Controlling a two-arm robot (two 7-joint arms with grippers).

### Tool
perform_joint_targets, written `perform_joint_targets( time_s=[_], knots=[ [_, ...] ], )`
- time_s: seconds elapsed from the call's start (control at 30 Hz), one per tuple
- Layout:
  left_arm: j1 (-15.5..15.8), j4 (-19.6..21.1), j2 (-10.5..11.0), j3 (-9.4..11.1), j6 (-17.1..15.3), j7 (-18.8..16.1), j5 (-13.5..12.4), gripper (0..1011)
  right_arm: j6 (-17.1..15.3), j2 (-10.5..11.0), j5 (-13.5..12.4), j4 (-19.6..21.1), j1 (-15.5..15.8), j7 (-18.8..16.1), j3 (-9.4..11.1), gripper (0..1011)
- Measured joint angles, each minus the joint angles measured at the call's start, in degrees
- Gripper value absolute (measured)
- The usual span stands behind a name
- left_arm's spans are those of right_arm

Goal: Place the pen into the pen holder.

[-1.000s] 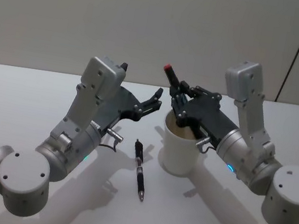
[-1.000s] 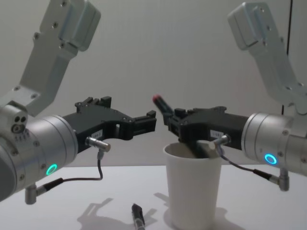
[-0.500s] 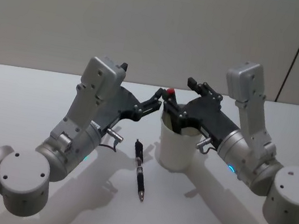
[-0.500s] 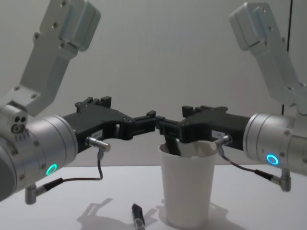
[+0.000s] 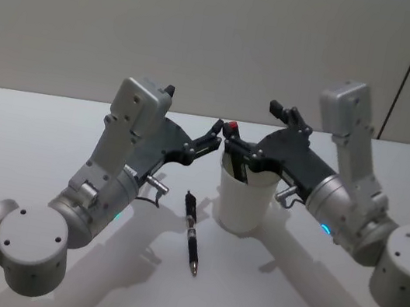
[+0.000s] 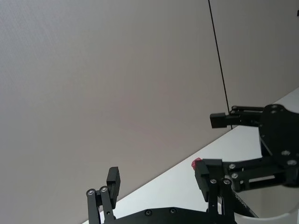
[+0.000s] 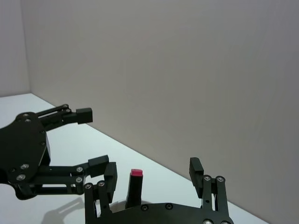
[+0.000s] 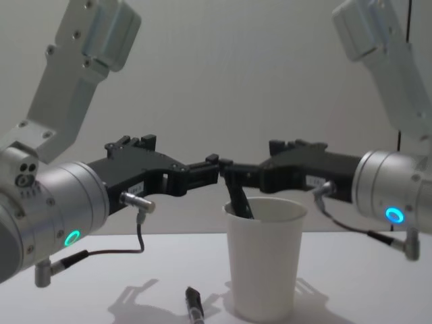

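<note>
The pen holder (image 5: 244,201), a white paper cup (image 8: 263,260), stands mid-table. A dark pen with a red end (image 5: 230,129) leans inside it against the rim (image 8: 239,199). My right gripper (image 5: 255,129) hovers open just above the cup's rim; in the right wrist view the pen (image 7: 134,186) stands free between the spread fingers (image 7: 110,175). My left gripper (image 5: 210,135) hangs open just left of the cup, close to the pen's red end (image 6: 196,163). A second black pen (image 5: 192,232) lies on the table left of the cup.
The white table (image 5: 52,128) stretches around the cup, with a plain wall behind. The two grippers' fingertips nearly meet over the cup's left rim (image 8: 219,165).
The right gripper lowered the red-ended pen into the cup, then let go of it, opened and drew back a little. The cup slid slightly left. The left arm stayed still.
</note>
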State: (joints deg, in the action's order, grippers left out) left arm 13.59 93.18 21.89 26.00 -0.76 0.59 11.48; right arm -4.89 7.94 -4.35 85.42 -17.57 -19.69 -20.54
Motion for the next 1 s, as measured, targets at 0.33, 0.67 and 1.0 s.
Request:
perform_joint_targets(
  time_s=[0.33,0.67,1.0],
  knots=[
    [0.0,0.0,0.0,0.0,0.0,0.0,0.0,1001,-1.1,2.8,-1.4,4.8,0.8,-0.6,2.2,1000],
    [0.0,0.0,0.0,0.0,0.0,0.0,0.0,1001,-2.5,5.8,-1.6,8.6,1.8,2.3,4.7,1000],
    [0.0,0.0,0.0,0.0,0.0,0.0,0.0,1001,-7.7,8.5,-1.4,9.9,1.3,1.5,6.8,1000]
  ],
)
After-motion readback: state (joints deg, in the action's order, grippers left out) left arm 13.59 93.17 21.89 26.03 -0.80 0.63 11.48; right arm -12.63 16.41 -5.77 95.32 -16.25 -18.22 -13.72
